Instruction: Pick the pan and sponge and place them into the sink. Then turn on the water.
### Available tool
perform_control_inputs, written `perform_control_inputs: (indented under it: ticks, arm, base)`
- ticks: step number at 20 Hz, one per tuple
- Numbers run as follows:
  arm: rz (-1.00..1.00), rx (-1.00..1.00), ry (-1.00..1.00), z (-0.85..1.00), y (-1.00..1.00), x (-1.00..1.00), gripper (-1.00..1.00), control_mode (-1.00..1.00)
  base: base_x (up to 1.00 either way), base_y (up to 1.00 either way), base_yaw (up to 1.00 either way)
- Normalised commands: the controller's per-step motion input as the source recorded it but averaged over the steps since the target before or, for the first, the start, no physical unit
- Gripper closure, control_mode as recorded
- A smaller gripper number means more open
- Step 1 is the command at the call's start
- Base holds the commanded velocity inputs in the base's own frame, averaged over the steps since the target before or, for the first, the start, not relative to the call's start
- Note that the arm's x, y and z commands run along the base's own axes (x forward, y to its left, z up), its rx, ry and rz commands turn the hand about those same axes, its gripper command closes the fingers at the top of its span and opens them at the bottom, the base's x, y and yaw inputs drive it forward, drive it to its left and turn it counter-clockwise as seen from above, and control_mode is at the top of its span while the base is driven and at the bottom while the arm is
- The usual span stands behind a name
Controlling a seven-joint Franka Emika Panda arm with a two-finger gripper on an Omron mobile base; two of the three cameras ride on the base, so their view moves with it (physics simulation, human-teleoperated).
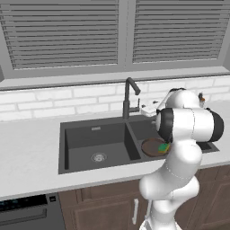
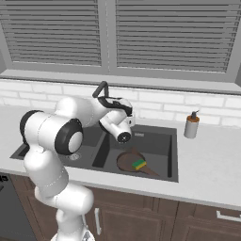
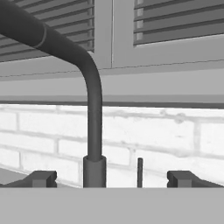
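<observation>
The dark brown pan (image 1: 152, 147) (image 2: 128, 162) lies in the right basin of the dark grey sink (image 1: 96, 126) (image 2: 170, 155). The green and yellow sponge (image 1: 164, 147) (image 2: 139, 164) rests on the pan. My gripper (image 3: 113, 179) (image 2: 130, 120) is open and empty, raised over the sink's back edge and facing the wall. In the hand view the dark gooseneck faucet (image 3: 94, 131) (image 1: 130, 96) stands just left of centre between my fingertips (image 3: 41, 178), with its thin lever (image 3: 140, 173) beside it. No water is in view under the spout.
A soap dispenser (image 2: 191, 126) stands on the counter right of the sink. White brick backsplash (image 3: 175, 135) and a shuttered window (image 1: 63, 31) rise behind the faucet. Bare counter (image 1: 27, 148) runs left of the sink, with an appliance front (image 1: 27, 211) below.
</observation>
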Motion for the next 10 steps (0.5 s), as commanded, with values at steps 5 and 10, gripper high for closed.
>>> perform_control_inputs:
  ticks: [5,10]
  arm:
    - [0.07,0.01,0.0,0.0,0.0,0.19,-1.0,-1.0]
    - [0.05,0.0,0.0,-0.03,0.0,0.3,-1.0,-1.0]
  base:
    - [0.0,0.0,0.0]
    - [0.0,0.0,0.0]
